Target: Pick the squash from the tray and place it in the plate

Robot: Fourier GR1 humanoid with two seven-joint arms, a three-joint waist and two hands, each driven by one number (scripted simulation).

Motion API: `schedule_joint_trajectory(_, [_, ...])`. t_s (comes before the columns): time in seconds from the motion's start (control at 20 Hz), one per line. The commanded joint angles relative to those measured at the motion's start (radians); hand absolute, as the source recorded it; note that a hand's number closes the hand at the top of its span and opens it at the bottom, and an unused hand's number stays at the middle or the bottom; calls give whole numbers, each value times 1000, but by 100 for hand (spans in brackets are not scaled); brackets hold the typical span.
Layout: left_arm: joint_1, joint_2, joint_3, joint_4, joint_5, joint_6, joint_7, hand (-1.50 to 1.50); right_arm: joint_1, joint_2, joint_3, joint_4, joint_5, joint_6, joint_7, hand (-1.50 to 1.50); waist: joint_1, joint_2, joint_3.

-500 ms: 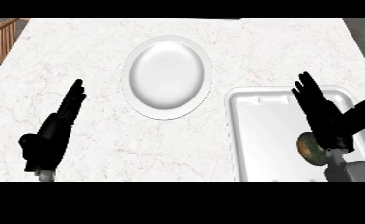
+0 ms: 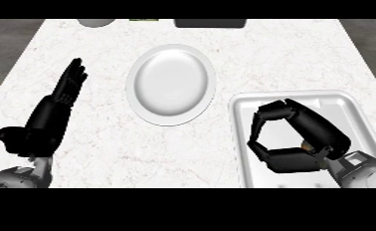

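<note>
A white oval plate lies on the marble counter, left of a white tray at the lower right. Over the tray my right hand has fingers and thumb curled into a C. Only a small orange-brown bit of the squash shows, deep between thumb and fingers by the palm; the rest is hidden. Bare tray shows inside the curl nearer the fingertips. My left hand rests open at the left, fingers straight and pointing away, well clear of the plate.
Along the counter's far edge sit a grey round object, a small green thing and a dark flat object. Bare marble lies between the plate and my left hand.
My right hand went from open beside the squash to curled over it on the tray, hiding most of it. The view has shifted, so the plate and tray sit slightly lower.
</note>
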Motion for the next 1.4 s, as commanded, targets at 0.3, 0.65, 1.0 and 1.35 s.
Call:
schedule_joint_trajectory(0.3, [-142, 33, 103, 36, 80, -65, 51, 0, 426, -45, 84, 69, 153, -12, -715, -150, -36, 39, 12])
schedule_joint_trajectory(0.65, [-182, 0, 114, 125, 48, -96, 23, 0, 453, -213, -151, -42, 91, 47, -792, -150, -35, 37, 8])
schedule_joint_trajectory(1.0, [-143, 4, 134, 93, 57, -103, 2, 0, 438, -440, -298, -87, 261, -10, -560, -150, -37, 32, 6])
schedule_joint_trajectory(1.35, [-173, -5, 118, 102, 31, -105, 10, 0, 433, -647, -308, -214, 429, 92, -294, -150, -23, 37, 5])
